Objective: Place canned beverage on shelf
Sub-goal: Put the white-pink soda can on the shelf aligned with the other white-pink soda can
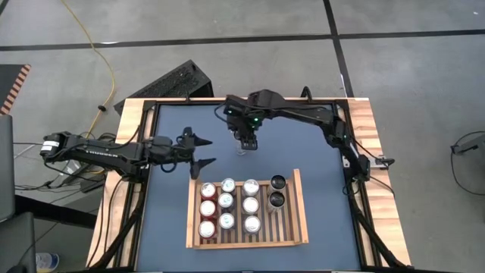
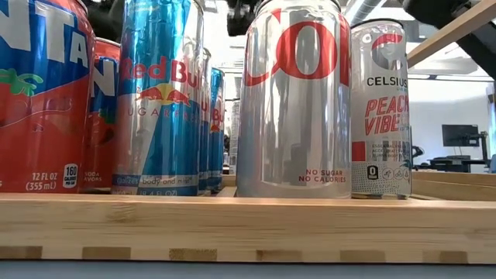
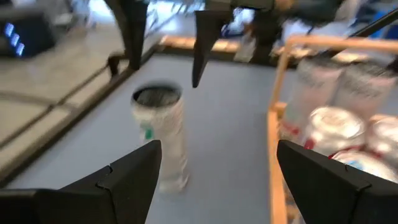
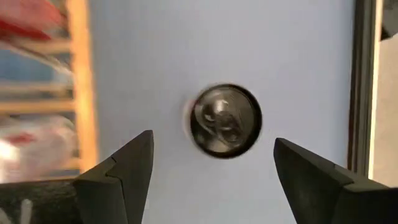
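A white beverage can [image 3: 160, 134] stands upright on its base on the blue tabletop, beyond the far side of the shelf [image 1: 297, 208]. My right gripper [image 4: 213, 138] hangs open straight above it, fingers pointing down, and the can's top [image 4: 225, 120] shows below and between them. In the left wrist view its fingertips [image 3: 194, 81] are clear above the can's rim. My left gripper [image 1: 211, 152] stands open and level at the table's left, pointing toward the can. The light-wood shelf holds several upright cans [image 1: 227, 201].
The shelf's front rim [image 2: 248, 225] fills the low view, with tall cans [image 2: 294, 101] behind it. Its far rim [image 3: 273, 124] lies near the lone can. A black frame runs along the table's edges [image 4: 359, 87]. Bare blue tabletop [image 1: 170, 220] lies left of the shelf.
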Controlling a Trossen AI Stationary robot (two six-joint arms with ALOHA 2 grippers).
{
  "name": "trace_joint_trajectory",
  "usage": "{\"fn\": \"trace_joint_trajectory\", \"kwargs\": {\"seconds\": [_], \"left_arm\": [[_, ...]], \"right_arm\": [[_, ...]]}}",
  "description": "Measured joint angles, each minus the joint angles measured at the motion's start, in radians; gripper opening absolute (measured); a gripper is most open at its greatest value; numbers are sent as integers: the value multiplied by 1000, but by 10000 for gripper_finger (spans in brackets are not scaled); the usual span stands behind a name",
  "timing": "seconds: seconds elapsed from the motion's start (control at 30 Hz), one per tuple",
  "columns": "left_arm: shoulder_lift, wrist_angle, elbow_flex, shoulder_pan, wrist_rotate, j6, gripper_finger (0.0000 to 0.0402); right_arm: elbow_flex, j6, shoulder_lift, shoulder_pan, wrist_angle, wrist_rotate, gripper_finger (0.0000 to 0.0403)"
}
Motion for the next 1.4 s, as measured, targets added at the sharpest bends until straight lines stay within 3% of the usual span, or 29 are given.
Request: {"fn": "trace_joint_trajectory", "kwargs": {"seconds": [0.1,0.3,0.37,0.5,0.63,0.83,0.97,1.07,1.27,1.4], "left_arm": [[0,40,13,0,34,60,307],[52,-87,147,61,-7,163,307],[93,-109,189,105,7,179,307],[192,-92,242,199,140,196,307],[309,-98,285,276,159,184,307],[454,-94,344,303,140,176,307],[505,-91,367,303,262,215,307],[521,-80,375,293,288,208,307],[520,-51,375,292,184,150,306],[520,-22,375,292,186,138,306]], "right_arm": [[10,58,-58,25,-37,0,297],[1,308,-219,122,-141,18,297],[1,388,-271,178,-147,68,297],[1,476,-335,321,-179,221,297],[1,602,-364,467,-194,387,297],[1,743,-338,660,-196,574,297],[0,745,-278,740,-196,616,297],[0,745,-241,772,-196,640,297],[0,789,-170,782,-196,655,297],[0,789,-129,778,-196,656,297]]}}
